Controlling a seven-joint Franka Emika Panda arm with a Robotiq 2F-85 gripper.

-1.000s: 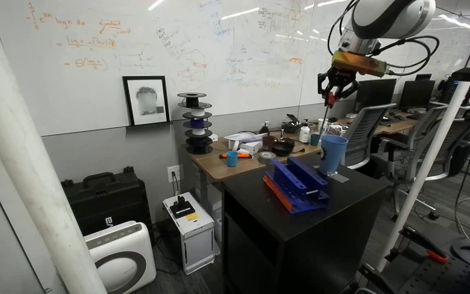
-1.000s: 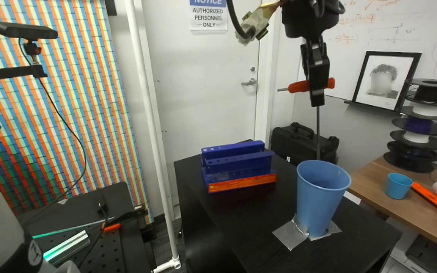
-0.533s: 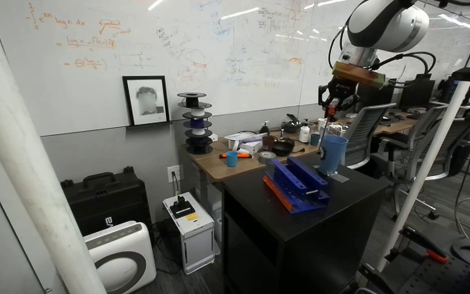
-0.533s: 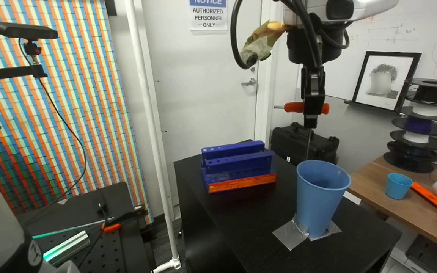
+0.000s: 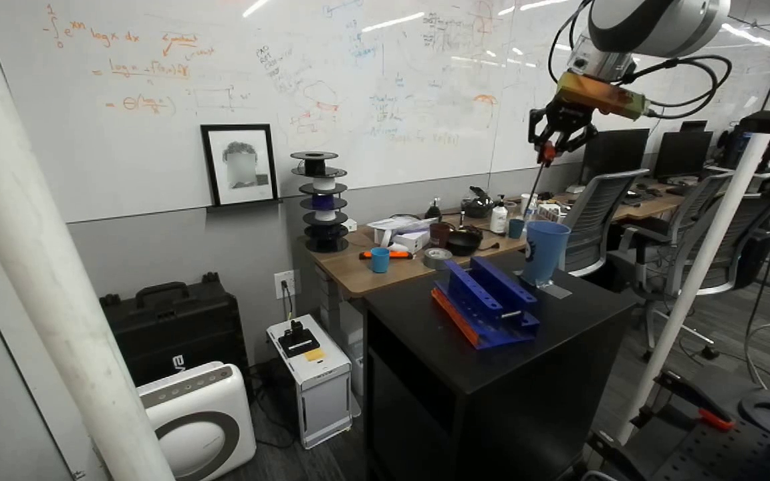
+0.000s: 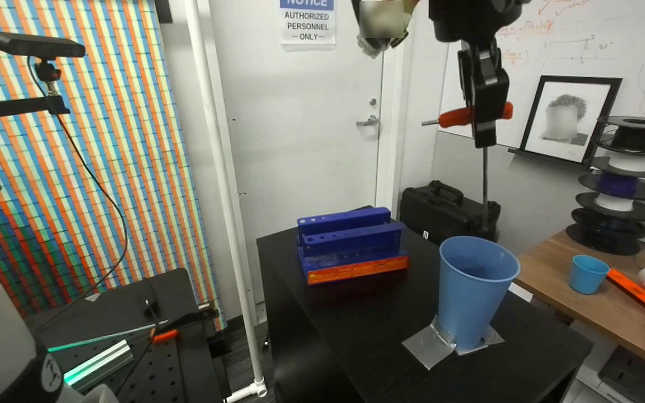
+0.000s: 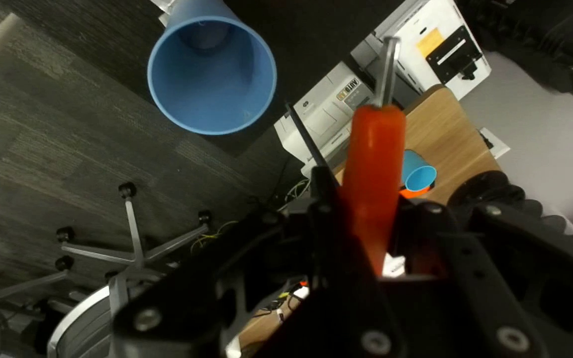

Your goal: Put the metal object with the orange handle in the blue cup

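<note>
One tool [image 5: 548,151] grips one orange-handled object [image 7: 375,159]; one tall cup [image 6: 473,296].

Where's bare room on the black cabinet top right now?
The cabinet top is bare between the dark blue rack and the tape by the blue cup, and past the cup, away from the rack. Crowded: the cup's rim, near the tip of the orange-handled tool.

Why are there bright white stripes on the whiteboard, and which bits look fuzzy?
In an exterior view, stripes on the whiteboard look like reflected lights; in both exterior views, a square blur covers part of the framed portrait; in the wrist view, the gripper looks dark and a bit fuzzy.
</note>
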